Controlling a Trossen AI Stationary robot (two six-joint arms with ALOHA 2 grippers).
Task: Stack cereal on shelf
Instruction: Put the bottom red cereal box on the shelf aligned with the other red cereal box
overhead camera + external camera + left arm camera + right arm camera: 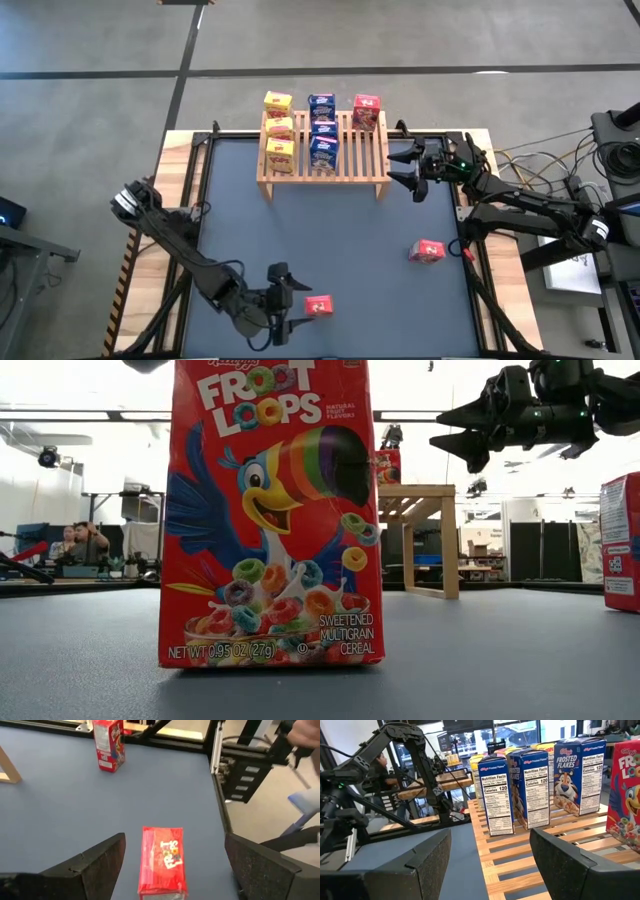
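The wooden slatted shelf (322, 158) stands at the table's far middle. On it are three yellow cereal boxes (279, 128), three blue ones (322, 128) and one red one (366, 112). A red cereal box (270, 510) stands upright near the table's front edge. My left gripper (289, 299) is open just to its left, and the box (162, 861) shows ahead between the fingers, untouched. Another red box (427, 251) stands on the table's right part. My right gripper (405, 168) hangs open beside the shelf's right end, above the table (330, 230), holding nothing.
The dark mat is framed by wooden strips and black rails (478, 250). Cables and equipment (590, 160) lie beyond the right edge. People sit far off in the room behind (80, 545). Bare mat lies between the shelf and the front red box.
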